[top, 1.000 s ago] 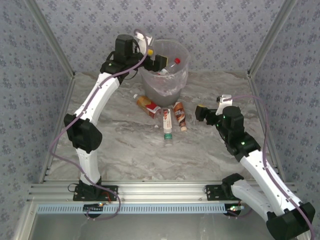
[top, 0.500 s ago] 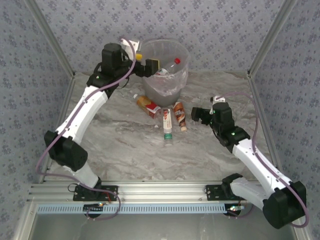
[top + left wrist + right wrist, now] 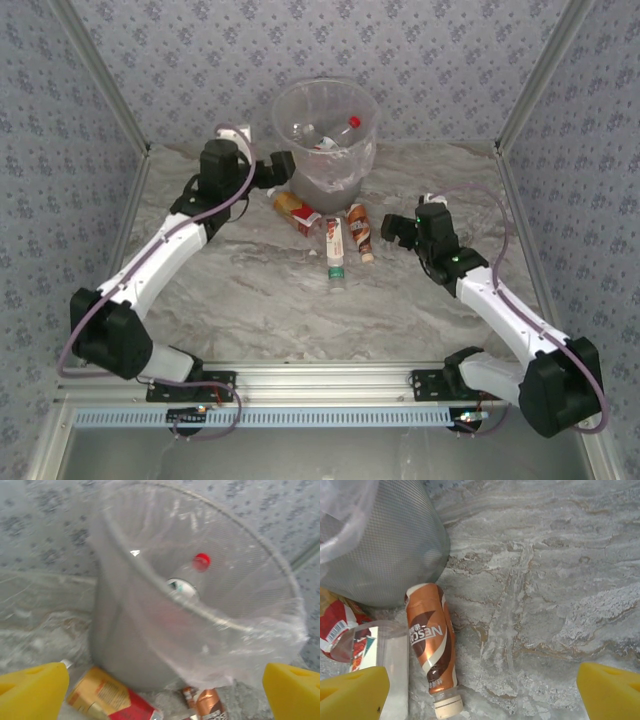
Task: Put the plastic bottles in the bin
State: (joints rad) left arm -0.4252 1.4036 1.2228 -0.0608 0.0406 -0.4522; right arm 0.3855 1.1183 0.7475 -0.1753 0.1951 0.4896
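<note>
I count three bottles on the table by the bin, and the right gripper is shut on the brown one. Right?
No: the right gripper is open and clear of the brown bottle, which lies on the table, as the right wrist view shows. The rest holds.

A round grey mesh bin lined with a clear plastic bag (image 3: 327, 135) blocks the far middle of the marbled grey table (image 3: 280, 300). Just near of it three plastic bottles lie close together: an orange-and-red-labelled bottle (image 3: 297, 211), a white-labelled bottle with a green cap (image 3: 335, 245) and a brown-labelled bottle (image 3: 359, 230). Right of the brown one, and across the near half, the table is bare.
</note>
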